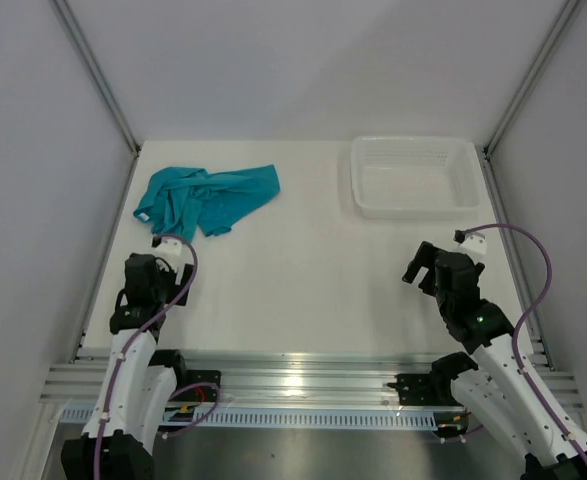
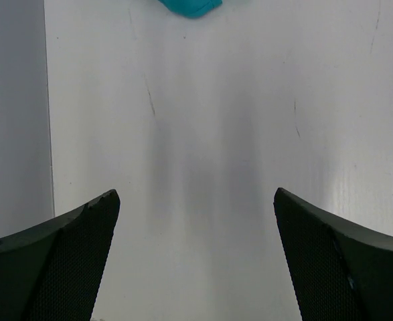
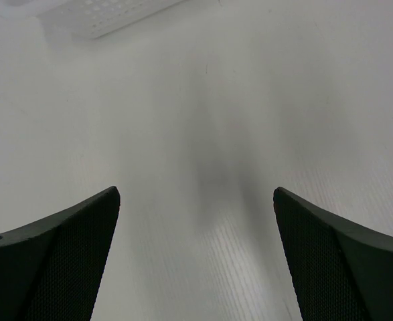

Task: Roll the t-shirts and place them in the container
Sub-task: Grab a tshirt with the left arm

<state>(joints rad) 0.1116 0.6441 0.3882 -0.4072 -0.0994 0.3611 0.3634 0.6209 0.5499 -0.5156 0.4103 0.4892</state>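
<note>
Teal t-shirt (image 1: 206, 198) lies crumpled, not yet rolled, at the far left of the white table (image 1: 303, 270), just ahead of the left gripper (image 2: 196, 194). That gripper and the right gripper (image 3: 196, 190) hover over bare tabletop, jaws spread wide, holding nothing. A white basket (image 1: 414, 177) sits far right.

The teal t-shirt (image 1: 206, 198) lies crumpled and unrolled on the white table (image 1: 303, 280), near its far left corner; creased folds bunch at its left, one flap spreading rightward.
</note>
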